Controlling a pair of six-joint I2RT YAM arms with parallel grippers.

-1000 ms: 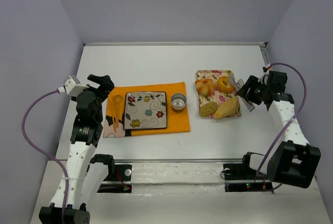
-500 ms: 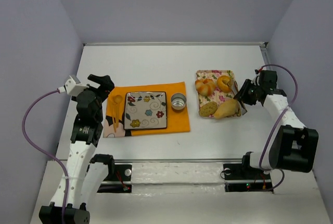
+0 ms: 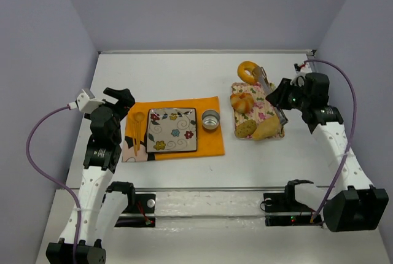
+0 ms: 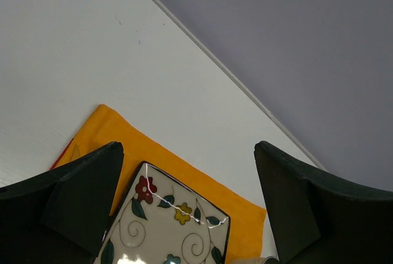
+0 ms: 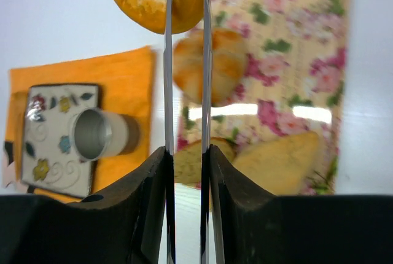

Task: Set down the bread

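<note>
My right wrist view cuts off the top of the ring bread, which is clamped between the thin blades of the metal tongs in the right gripper. From above, it hangs over the far edge of the floral tray. I count three breads lying on that tray, plus one plate, one metal cup and one orange napkin. The yellow cutlery lies in plain view on the napkin, beside my left arm. The left gripper stands wide apart, holding nothing.
</note>
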